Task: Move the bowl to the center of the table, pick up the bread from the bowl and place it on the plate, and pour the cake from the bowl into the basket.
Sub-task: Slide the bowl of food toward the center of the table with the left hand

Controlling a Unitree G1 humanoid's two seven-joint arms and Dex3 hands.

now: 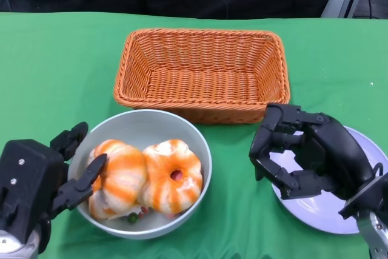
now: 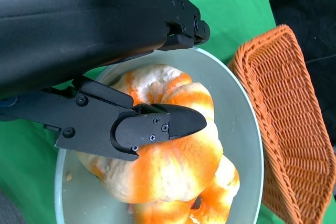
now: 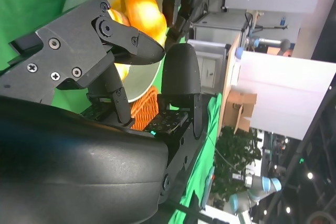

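Note:
A pale grey bowl [image 1: 182, 127] sits left of centre on the green table, just in front of the basket. It holds two round orange-and-white striped buns [image 1: 118, 177] [image 1: 173, 174]; I cannot tell which is the bread and which the cake. My left hand [image 1: 36, 183] straddles the bowl's left rim: its thumb [image 2: 157, 124] lies over the left bun [image 2: 173, 166] and its other fingers stay outside the wall, with a wide gap between. My right hand [image 1: 315, 156] hovers over the left edge of the white plate [image 1: 327, 210], fingers bent and closed, holding nothing.
An empty orange wicker basket [image 1: 203, 74] stands behind the bowl at the table's middle back. Small green and red bits [image 1: 132, 216] lie under the buns. Green cloth shows between bowl and plate. The right wrist view shows the bowl [image 3: 139, 82] beyond my fingers.

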